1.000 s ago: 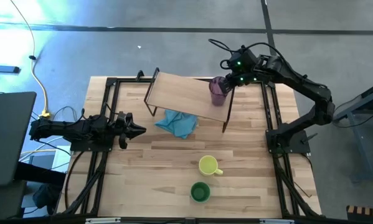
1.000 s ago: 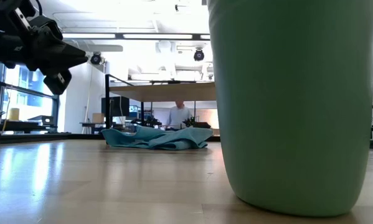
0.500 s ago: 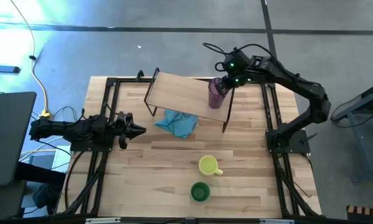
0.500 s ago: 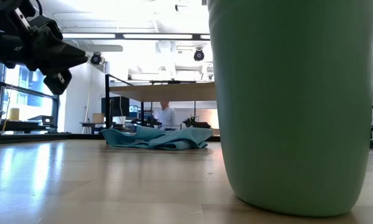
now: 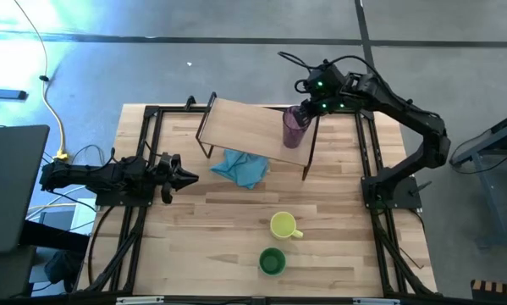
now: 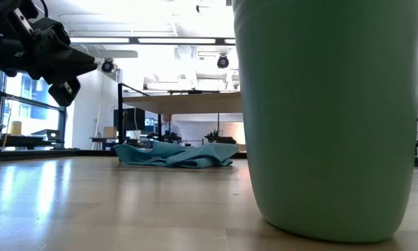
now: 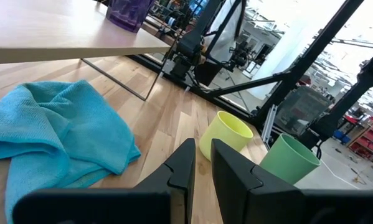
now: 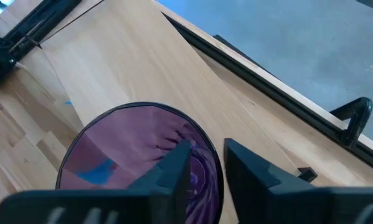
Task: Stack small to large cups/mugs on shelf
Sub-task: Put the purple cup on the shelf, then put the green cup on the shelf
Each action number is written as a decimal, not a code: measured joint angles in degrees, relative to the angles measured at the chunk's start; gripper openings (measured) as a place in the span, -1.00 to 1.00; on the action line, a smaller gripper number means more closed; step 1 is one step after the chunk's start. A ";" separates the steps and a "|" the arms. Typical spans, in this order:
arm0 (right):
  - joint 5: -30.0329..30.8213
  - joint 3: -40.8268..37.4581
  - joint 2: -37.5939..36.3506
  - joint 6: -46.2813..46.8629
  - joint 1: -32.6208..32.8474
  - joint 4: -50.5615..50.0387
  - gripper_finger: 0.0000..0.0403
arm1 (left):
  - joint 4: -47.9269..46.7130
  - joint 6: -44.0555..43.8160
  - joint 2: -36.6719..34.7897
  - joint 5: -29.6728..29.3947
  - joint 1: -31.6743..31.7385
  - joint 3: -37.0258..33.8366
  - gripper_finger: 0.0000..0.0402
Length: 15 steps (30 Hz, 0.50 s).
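The translucent purple tumbler (image 5: 294,127) stands upright on the right end of the light wooden shelf (image 5: 245,127), and my right gripper (image 5: 306,113) is opening around its rim from the far right side. The right wrist view looks down into the tumbler (image 8: 111,162), with the shelf board (image 8: 130,68) below it. The yellow mug (image 5: 283,225) and the green cup (image 5: 272,261) stand on the tabletop near its near edge. My left gripper (image 5: 192,176) waits shut at the table's left side, holding nothing. In its wrist view it (image 7: 203,162) faces the mug (image 7: 226,134) and the cup (image 7: 289,163). My right gripper has let go of the purple tumbler's rim (image 8: 216,152) on the side toward the table's right. One finger (image 8: 174,171) is inside the tumbler and the other (image 8: 254,174) outside the wall. The fingers come from above, slanting down. The tumbler's base (image 7: 129,22) rests on the shelf top.
A crumpled blue cloth (image 5: 240,167) lies on the table under and in front of the shelf. The shelf stands on thin dark legs (image 5: 306,157). The green cup (image 6: 327,118) fills the right half of the low view. Bare wood lies between the cloth and the mug.
My right gripper and the purple tumbler have shifted slightly toward the table's left and near edges over the shelf's right end. A person seen in the room behind the table has walked out of the low view.
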 joint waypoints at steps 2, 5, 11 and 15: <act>-0.02 0.00 0.02 0.18 0.00 -0.03 -0.42 | 0.00 0.00 0.00 -0.06 0.01 0.00 -0.79; 0.05 0.00 0.02 0.32 0.00 -0.03 -0.26 | 0.00 -0.02 0.00 -0.13 0.01 0.00 -0.79; 0.81 0.00 -0.55 0.37 0.00 -0.04 -0.05 | 0.00 -0.05 0.00 -0.15 0.00 0.00 -0.79; 1.84 0.00 -2.27 0.38 0.00 -0.05 -0.02 | 0.00 -0.07 0.00 -0.15 0.00 0.00 -0.79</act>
